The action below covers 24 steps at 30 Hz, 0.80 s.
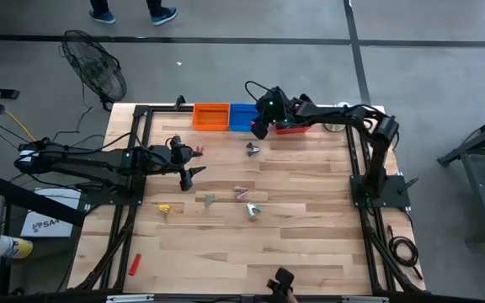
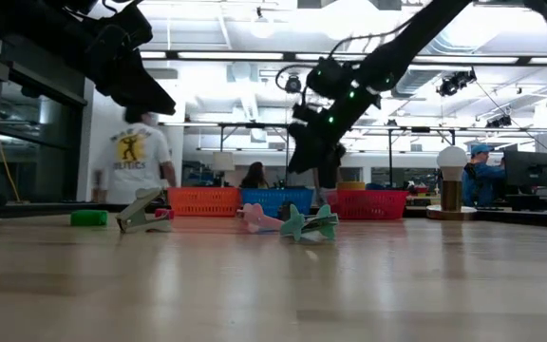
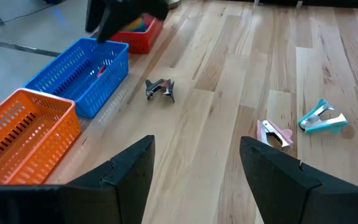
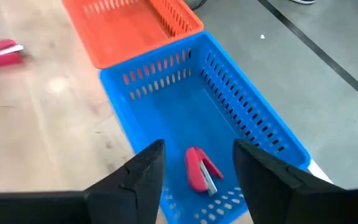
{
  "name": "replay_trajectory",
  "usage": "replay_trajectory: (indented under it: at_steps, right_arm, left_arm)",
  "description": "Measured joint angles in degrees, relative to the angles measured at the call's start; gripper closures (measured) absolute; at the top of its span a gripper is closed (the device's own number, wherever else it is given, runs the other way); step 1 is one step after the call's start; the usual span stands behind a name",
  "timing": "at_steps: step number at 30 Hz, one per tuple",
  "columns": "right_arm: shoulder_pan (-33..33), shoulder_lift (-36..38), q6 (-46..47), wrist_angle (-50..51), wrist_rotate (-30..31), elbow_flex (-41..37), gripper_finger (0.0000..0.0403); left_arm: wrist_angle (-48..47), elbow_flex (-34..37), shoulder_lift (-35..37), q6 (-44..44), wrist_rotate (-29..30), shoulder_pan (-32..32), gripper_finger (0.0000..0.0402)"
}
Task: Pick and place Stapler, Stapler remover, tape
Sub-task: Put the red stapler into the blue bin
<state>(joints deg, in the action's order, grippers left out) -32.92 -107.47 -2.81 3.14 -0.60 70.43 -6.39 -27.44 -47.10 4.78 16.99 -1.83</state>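
- While the right gripper (image 4: 194, 163) hangs over the blue basket (image 4: 253, 130) at the far edge of the table, its fingers are spread apart with nothing between them, and a red stapler (image 4: 199, 169) lies on the basket floor right below.
- The orange basket (image 1: 211, 115) sits touching the blue one on its left in the high view, and the red basket (image 2: 370, 203) is on the other side, mostly under the right arm.
- Left gripper (image 3: 194, 163) is released too, holding nothing, hovering over the left-middle of the table (image 1: 310, 210).
- Staple removers still out on the wood: a grey one (image 3: 160, 89) near the blue basket, a pink one (image 3: 275, 133) and a teal one (image 3: 322, 118) just beside each other further in.
- A small yellow item (image 1: 164, 208) lies near the left side, can't tell what it is.
- There's another red stapler (image 1: 135, 263) way down at the near-left corner.
- I can't make out any tape rolls for sure.
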Motion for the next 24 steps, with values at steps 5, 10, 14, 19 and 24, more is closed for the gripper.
replay_trajectory:
  at_steps: [5,10,14,19,24]
  right_arm:
    - [1.9,6.1,0.7,8.7,-0.5,0.0,0.0222]
    - [5.3,12.6,1.9,19.3,-2.1,0.0,0.0222]
    - [10.2,16.8,2.0,25.7,-2.4,0.0,0.0222]
    - [17.8,19.1,3.0,29.8,0.9,0.0,0.0221]
    - [24.4,19.2,3.4,30.5,4.6,0.0,0.0221]
  left_arm:
    - [-0.2,0.0,0.0,0.0,0.0,0.0,0.0169]
    - [-0.2,0.0,0.0,0.0,0.0,0.0,0.0169]
    - [-0.2,0.0,0.0,0.0,0.0,0.0,0.0169]
    - [-0.2,0.0,0.0,0.2,0.0,0.0,0.0169]
    - [-0.2,0.0,0.0,0.3,-1.1,0.0,0.0169]
